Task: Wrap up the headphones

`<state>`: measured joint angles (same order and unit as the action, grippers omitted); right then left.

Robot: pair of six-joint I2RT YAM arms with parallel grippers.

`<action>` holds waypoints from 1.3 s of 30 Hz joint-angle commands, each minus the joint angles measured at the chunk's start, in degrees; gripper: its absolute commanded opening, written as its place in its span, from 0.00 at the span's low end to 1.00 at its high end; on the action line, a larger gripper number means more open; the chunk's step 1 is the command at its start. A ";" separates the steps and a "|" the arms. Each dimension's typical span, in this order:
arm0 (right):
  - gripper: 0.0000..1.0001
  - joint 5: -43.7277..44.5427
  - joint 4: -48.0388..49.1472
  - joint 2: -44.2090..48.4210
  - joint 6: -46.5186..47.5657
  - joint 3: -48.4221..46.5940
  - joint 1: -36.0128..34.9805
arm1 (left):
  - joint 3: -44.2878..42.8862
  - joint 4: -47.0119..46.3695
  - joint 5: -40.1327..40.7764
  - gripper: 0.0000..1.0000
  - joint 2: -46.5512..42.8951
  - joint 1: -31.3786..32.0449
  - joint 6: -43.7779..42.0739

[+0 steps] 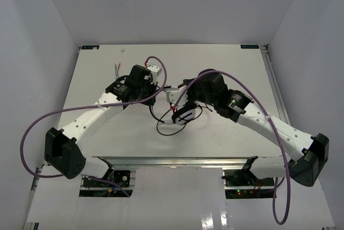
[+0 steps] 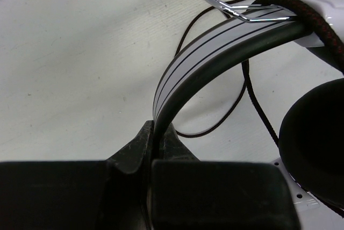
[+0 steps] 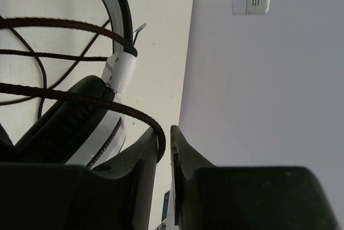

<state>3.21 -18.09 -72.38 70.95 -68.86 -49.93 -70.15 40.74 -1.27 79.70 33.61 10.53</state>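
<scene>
Two robot arms meet over the middle of a white table (image 1: pixel 231 63), where the headphones (image 1: pixel 184 114) sit between them amid loose loops of thin black cable (image 3: pixel 80 100). The left gripper (image 2: pixel 159 133) is clamped on the white, black-striped headband (image 2: pixel 215 42), its fingers pressed tight against either side of the band, which arches up and away toward a black padded earcup (image 2: pixel 317 144) at the right of the left wrist view. The right gripper (image 3: pixel 164 144) has its fingers slightly apart, with a braided stretch of cable running down into the narrow gap and a sliver of light showing beside it. Seen from above, the cable's red and green plug ends (image 1: pixel 117 70) lie well apart from the headphones, toward the table's far left corner
</scene>
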 commanded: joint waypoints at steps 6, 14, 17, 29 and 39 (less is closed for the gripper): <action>0.59 -9.44 -0.89 -0.26 -0.10 -0.69 3.92 | 0.14 -5.27 -9.89 0.00 -8.94 0.32 -0.72; 0.77 -16.65 -2.69 -0.42 -5.01 -4.86 8.45 | 1.70 -6.38 -17.73 0.00 -11.38 0.32 -1.49; 0.83 -23.13 -7.86 -0.99 -4.00 -7.27 11.85 | 2.07 -6.50 -18.85 0.00 -12.24 0.32 -1.65; 0.96 -53.21 -9.29 -1.36 -19.83 -10.34 30.31 | 0.26 -6.55 -16.91 0.00 -14.41 0.32 0.65; 0.90 -67.63 45.98 2.03 -70.12 19.32 33.40 | -9.84 -4.38 -15.64 0.00 -13.55 0.32 5.00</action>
<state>-54.86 1.31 -71.58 22.21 -57.05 -15.54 -73.32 39.21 -15.02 68.05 33.87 10.95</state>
